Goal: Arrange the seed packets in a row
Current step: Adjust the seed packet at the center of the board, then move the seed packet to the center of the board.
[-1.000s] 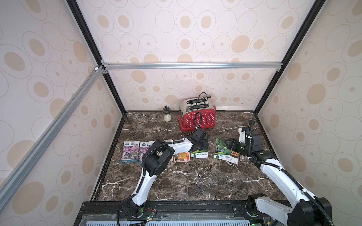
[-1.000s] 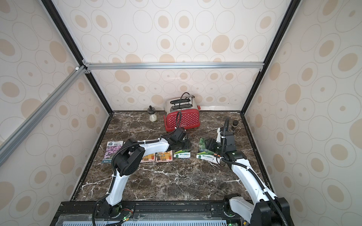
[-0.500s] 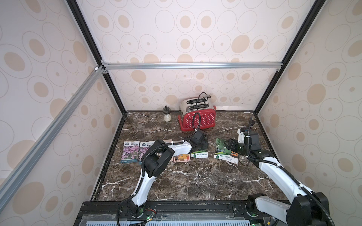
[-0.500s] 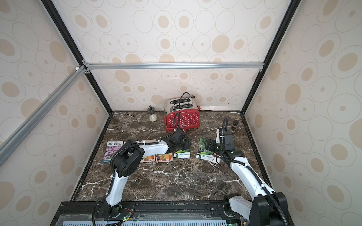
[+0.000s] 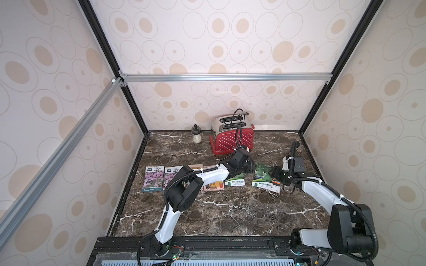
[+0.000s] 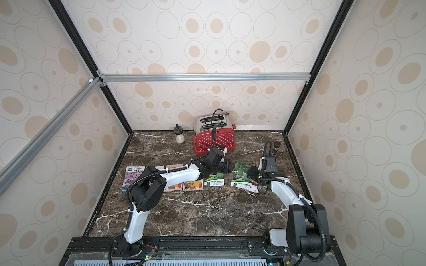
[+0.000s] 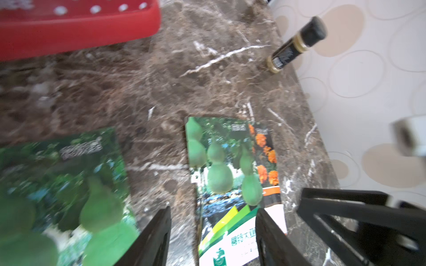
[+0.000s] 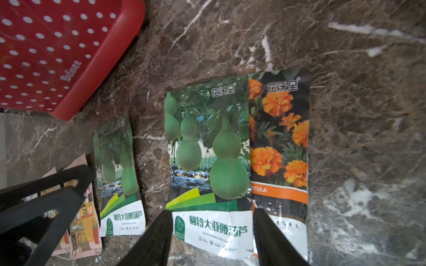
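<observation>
Lit brightly and evenly in both top views, with only soft shadows on the counter (image 5: 230, 211) beside the toaster (image 5: 231, 140). Sharp through the middle; bent outward by the wide lens toward the frame edges. Smeared with motion blur across the left wrist view, worst on the nearest gourd packet (image 7: 69, 184) and small bottle (image 7: 295, 46), washed out on the wall (image 7: 368, 69). Crisp on print in the right wrist view, with glints on the marigold packet (image 8: 279, 138), pale glare on the counter, and out of focus at the jaws.
</observation>
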### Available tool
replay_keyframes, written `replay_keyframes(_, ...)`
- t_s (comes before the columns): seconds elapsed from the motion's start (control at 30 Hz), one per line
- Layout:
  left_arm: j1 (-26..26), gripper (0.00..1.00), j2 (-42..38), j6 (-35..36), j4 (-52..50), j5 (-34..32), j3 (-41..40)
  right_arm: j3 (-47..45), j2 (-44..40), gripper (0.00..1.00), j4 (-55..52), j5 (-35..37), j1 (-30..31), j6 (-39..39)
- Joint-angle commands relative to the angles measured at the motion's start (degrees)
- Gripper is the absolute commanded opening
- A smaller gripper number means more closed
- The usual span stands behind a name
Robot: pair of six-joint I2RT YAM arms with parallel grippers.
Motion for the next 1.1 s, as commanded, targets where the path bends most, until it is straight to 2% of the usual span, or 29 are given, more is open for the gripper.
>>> replay_keyframes(0.0,-1.2,0.59,3.6,3.9,1.4,4.4,4.5,-0.5,1.3,0.59,1.0,-1.4,-1.6,0.9)
replay_keyframes(0.17,-1.9,0.59,8.6,5.3,1.1,9.2,10.0,-2.2,4.5,0.59,4.5,-3.7,-3.4,2.8)
replay_keyframes(0.4,-2.6,0.59,13.7,5.6,1.8,12.4,14.8,-4.2,7.8,0.58,9.8,-5.7,-5.2,6.4)
replay_keyframes(0.73,-2.6,0.58,18.3,4.4,-2.1,10.5,17.4,-3.5,11.0,0.58,6.1,-3.1,-5.7,6.1)
replay_keyframes(1.07,-1.7,0.58,15.8,4.2,-3.7,7.2,13.2,-2.0,10.1,0.58,2.1,1.1,-6.8,4.9)
